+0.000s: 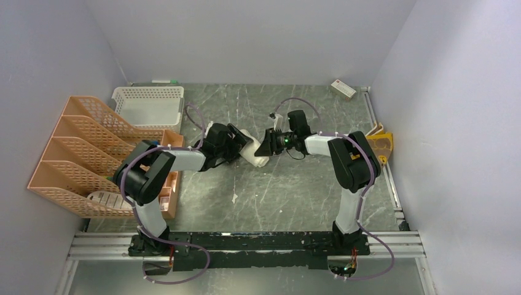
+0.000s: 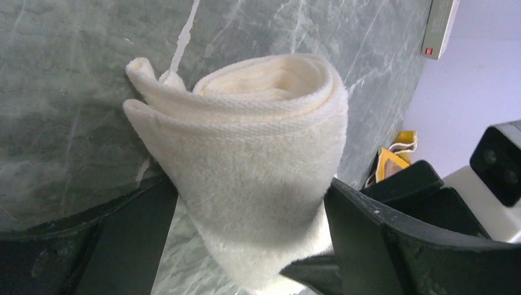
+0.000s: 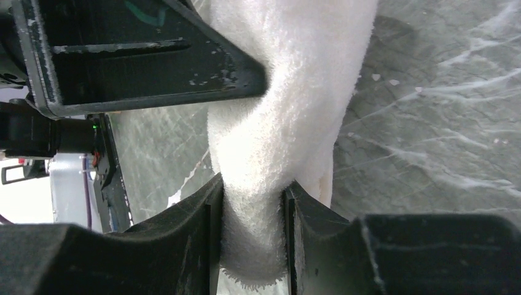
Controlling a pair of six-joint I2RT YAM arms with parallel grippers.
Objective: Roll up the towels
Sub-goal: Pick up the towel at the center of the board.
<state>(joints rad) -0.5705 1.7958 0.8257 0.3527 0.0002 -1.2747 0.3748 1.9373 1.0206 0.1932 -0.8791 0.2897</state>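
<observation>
Left gripper (image 2: 252,246) sits open around and right gripper (image 3: 252,239) pinches the soft, probably light off-white cloth roll (image 2: 258,141) mid-frame; grip across coils.

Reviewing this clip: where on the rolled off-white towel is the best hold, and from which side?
Probably across the rolled body of the off-white towel, tool fingers on its two curved flanks, coming lengthwise from the end opposite the open spiral. The wraps look loose there, with a corner sticking out; squeezing the flanks keeps them together.
</observation>
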